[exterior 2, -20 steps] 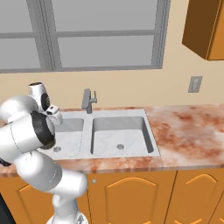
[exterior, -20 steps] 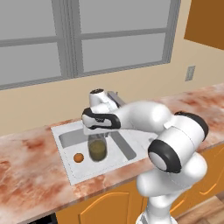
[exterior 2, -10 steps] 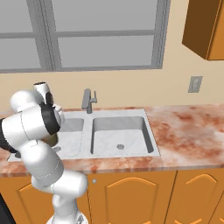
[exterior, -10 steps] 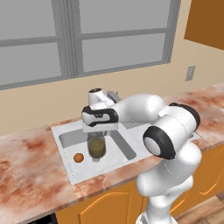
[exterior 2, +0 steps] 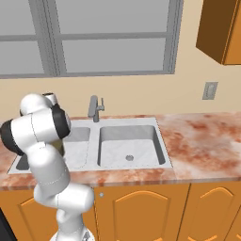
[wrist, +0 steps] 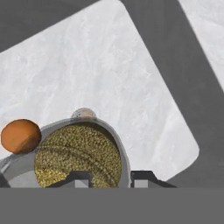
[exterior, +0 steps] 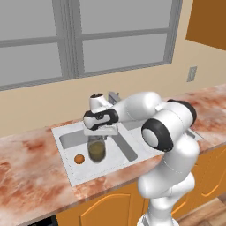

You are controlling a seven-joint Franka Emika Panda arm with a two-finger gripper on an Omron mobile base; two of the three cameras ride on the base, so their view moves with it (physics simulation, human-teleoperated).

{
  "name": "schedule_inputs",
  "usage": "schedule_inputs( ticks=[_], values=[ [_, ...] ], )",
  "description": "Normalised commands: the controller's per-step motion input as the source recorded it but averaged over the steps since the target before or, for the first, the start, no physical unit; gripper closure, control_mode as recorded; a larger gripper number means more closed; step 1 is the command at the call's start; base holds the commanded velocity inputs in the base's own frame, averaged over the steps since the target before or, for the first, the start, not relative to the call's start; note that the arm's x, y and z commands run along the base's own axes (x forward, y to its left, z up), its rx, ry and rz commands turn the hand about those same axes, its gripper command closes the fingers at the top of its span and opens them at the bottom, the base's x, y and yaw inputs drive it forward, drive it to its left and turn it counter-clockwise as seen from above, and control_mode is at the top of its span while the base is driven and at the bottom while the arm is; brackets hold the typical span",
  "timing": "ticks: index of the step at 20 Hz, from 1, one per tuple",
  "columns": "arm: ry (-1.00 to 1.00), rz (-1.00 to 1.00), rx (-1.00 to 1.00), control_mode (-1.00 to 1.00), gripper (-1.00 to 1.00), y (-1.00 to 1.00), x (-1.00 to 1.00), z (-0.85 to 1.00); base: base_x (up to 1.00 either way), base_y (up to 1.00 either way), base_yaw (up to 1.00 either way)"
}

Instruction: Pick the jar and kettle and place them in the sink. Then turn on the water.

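Jar (exterior: 96, 150) is hanging inside the left basin of the sink (exterior: 70, 170), beside a small orange ball (exterior: 79, 159), with the end effector (exterior: 100, 131) clamping its rim from above. In the hand view the fingertips (wrist: 143, 178) are straddling the glass wall. Whether the jar is resting on the basin floor is hard to tell. Judging by this, the jar step is nearly finishing; the kettle and the faucet (exterior 2: 94, 108) are waiting. The arm is hiding the left basin in the right base view.
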Motion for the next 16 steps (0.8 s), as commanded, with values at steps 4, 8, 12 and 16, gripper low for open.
schedule_inputs(
  ticks=[4,8,12,16],
  values=[
    [-0.03,-0.13,0.00,-1.00,1.00,0.00,0.20,-0.14,0.00,0.00,0.00],
    [-0.01,-0.12,0.00,-1.00,1.00,0.00,0.09,-0.12,0.00,0.00,0.00],
    [-0.04,-0.11,0.00,-1.00,1.00,0.00,0.04,-0.24,0.00,0.00,0.00],
    [0.00,-0.09,0.00,-1.00,1.00,0.00,0.00,-0.22,0.00,0.00,0.00]
  ],
)
